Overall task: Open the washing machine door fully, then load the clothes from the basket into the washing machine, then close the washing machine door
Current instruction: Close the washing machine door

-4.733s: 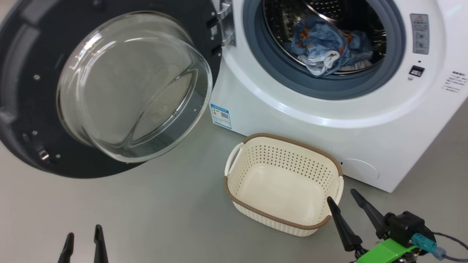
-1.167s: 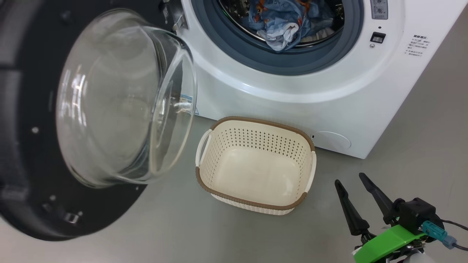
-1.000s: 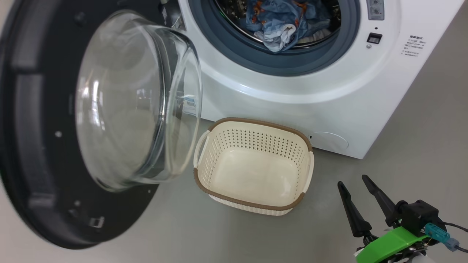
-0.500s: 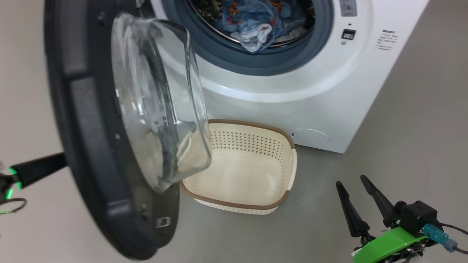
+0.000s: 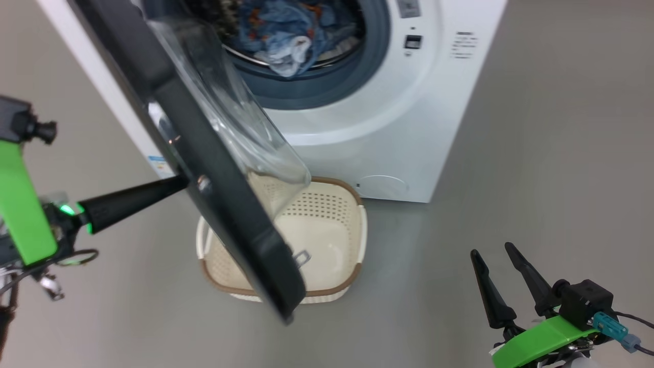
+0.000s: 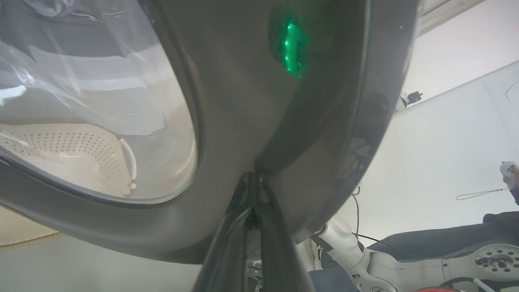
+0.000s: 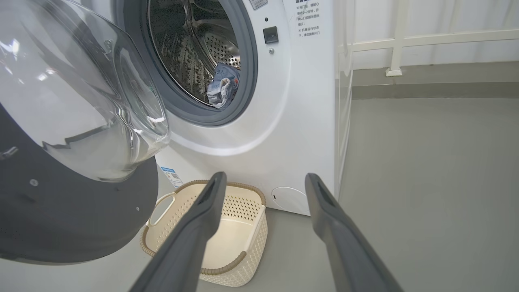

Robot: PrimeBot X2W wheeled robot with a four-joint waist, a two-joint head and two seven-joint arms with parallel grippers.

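Note:
The washing machine door [image 5: 214,204] stands half swung toward the washing machine [image 5: 388,128], seen nearly edge-on, its glass bowl facing the drum. My left gripper [image 5: 181,183] is shut, its tips [image 6: 254,178] pressed against the glossy black outer rim [image 6: 243,101]. The clothes [image 5: 286,30], blue with orange prints and a white piece, lie inside the drum [image 7: 222,87]. The basket [image 5: 327,225] sits empty on the floor before the machine, partly hidden behind the door [image 7: 61,219]. My right gripper [image 5: 491,251] hovers open at the lower right, fingers spread [image 7: 264,178] and pointing forward to the right of the basket [image 7: 239,207].
Grey floor stretches right of the machine [image 5: 536,153]. A white railing [image 7: 399,40] and wall stand behind it. The door's lower edge hangs over the basket's front left part. Part of my own base [image 6: 405,263] shows behind the left arm.
The door has swung from wide open to about halfway toward the machine. My left gripper has come in from the left against its outer face. The head camera has shifted; the right gripper moved sideways.

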